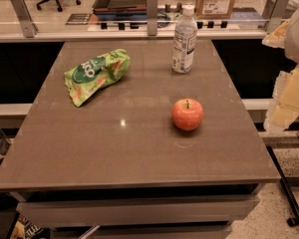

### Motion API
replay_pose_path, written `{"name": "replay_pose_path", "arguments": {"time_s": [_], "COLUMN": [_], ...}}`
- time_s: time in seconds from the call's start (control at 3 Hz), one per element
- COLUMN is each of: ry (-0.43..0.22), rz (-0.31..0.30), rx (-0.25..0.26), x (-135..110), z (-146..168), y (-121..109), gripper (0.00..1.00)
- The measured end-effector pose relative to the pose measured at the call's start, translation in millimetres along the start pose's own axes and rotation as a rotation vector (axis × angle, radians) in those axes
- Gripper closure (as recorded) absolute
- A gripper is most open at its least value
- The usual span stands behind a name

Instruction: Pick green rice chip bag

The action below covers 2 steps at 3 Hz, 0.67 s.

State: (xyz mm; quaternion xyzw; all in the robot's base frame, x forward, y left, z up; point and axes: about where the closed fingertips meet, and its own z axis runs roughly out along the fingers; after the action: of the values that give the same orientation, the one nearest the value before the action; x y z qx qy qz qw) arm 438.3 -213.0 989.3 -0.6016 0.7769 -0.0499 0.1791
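Note:
The green rice chip bag [95, 74] lies crumpled on the brown table [129, 148], at the back left, with its dark green oval logo facing up. My gripper [288, 102] shows as pale cream parts at the right edge of the view. It is off the table's right side, far from the bag and holding nothing that I can see.
A clear water bottle [184, 40] stands at the back of the table, right of centre. A red-orange apple [187, 114] sits in the middle right. A glass-railed counter [139, 29] runs behind the table, with a cardboard box [217, 0] beyond it.

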Motion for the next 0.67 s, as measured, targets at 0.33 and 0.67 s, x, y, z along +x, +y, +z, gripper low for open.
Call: {"name": "replay_pose_path", "arguments": {"time_s": [0.33, 0.67], "ry": [0.000, -0.020], "rz": [0.000, -0.008], "rx": [0.000, 0.016], "x": [0.0, -6.6], "z": [0.0, 0.5], "y": [0.0, -0.9], "gripper": [0.00, 0.00]}}
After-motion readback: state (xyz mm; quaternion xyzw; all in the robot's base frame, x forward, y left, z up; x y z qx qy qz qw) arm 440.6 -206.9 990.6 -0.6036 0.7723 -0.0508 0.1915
